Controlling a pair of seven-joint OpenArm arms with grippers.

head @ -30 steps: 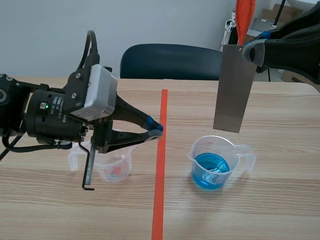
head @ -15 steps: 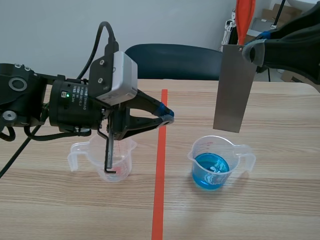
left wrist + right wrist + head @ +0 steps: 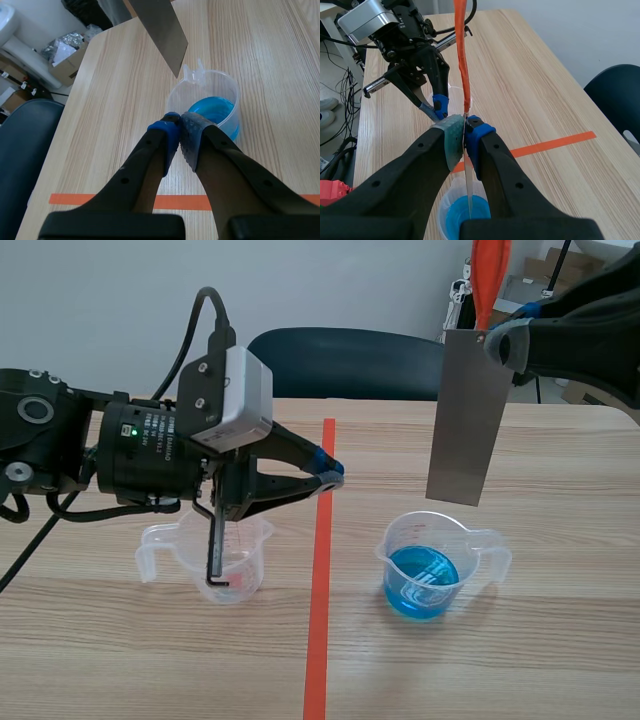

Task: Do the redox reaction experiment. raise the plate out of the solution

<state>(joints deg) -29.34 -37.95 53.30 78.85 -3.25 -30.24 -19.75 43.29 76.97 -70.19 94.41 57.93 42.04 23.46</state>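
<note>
A grey metal plate (image 3: pixel 468 420) hangs upright in the air, and my right gripper (image 3: pixel 503 340) is shut on its top corner. Its lower edge is clear above the beaker (image 3: pixel 480 545) of blue solution (image 3: pixel 420 580). In the right wrist view the plate (image 3: pixel 468 190) shows edge-on between the fingers of the right gripper (image 3: pixel 465 127), over the blue beaker (image 3: pixel 465 217). My left gripper (image 3: pixel 330 477) is shut on nothing, left of that beaker near the tape line. Seen from the left wrist, the left gripper (image 3: pixel 180 125) points at the beaker (image 3: pixel 210 100), with the plate (image 3: pixel 160 30) above it.
A clear beaker (image 3: pixel 245 540) with reddish residue stands under the left arm, and a thin black rod (image 3: pixel 214 550) from that arm hangs in front of it. A dark chair (image 3: pixel 340 360) stands behind the table. Cardboard boxes (image 3: pixel 540 280) lie at the back right.
The left arm has shifted right over the clear beaker, mostly in the first half second. The right arm and plate have stayed still.
</note>
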